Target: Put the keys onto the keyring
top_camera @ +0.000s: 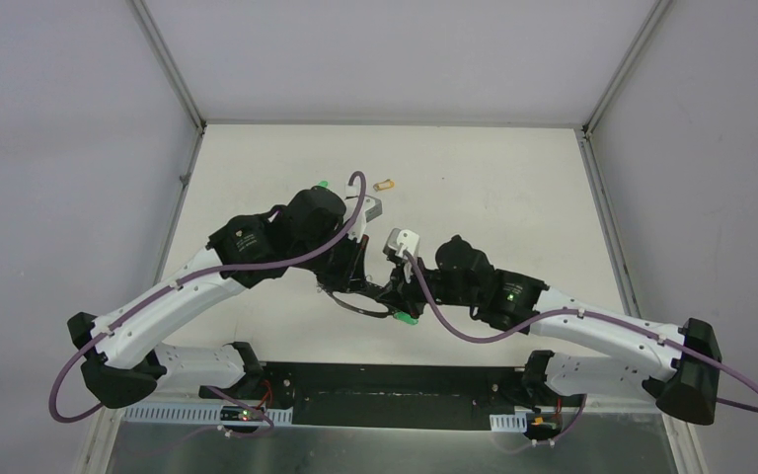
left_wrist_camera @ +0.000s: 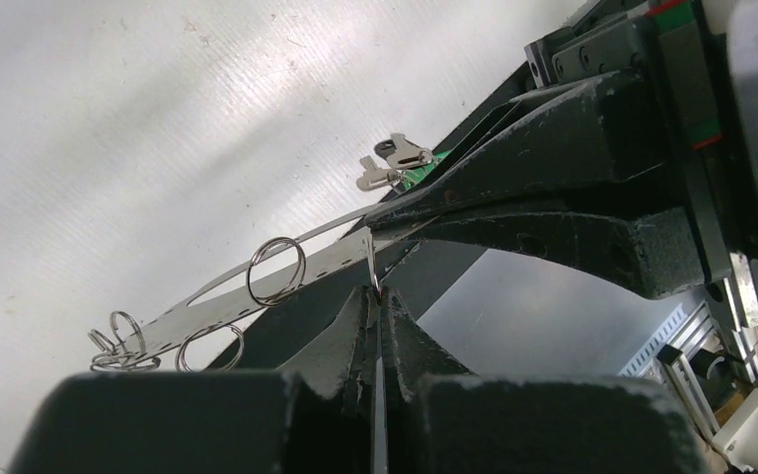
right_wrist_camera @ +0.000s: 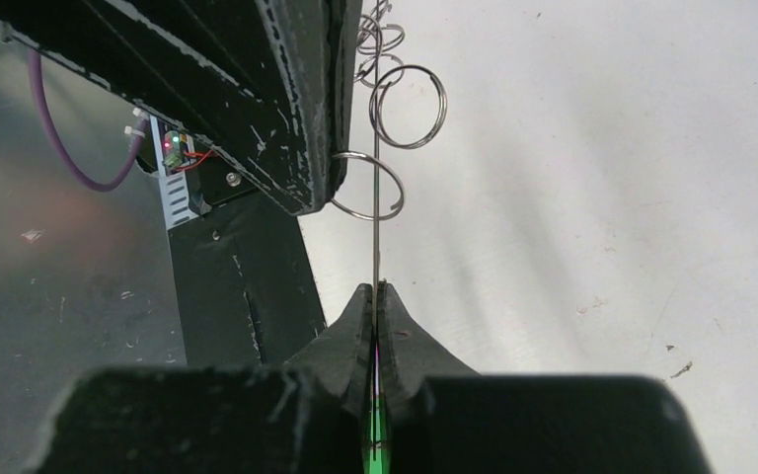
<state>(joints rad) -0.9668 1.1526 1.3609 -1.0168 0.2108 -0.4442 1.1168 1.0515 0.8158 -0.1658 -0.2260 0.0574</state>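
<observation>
Grey walls [top_camera: 59, 118] box a white table [top_camera: 493, 178] — evenly lit.

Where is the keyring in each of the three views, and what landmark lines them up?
Top external: the keyring is a dark loop just below centre, left of the right gripper.
Left wrist: a grey band from lower left to centre, carrying small split rings.
Right wrist: edge-on, a thin vertical line up the middle.
Shared landmark: the right gripper, closed on the keyring.

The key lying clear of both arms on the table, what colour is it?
The key is yellow-tan; top view shows it best.
</observation>
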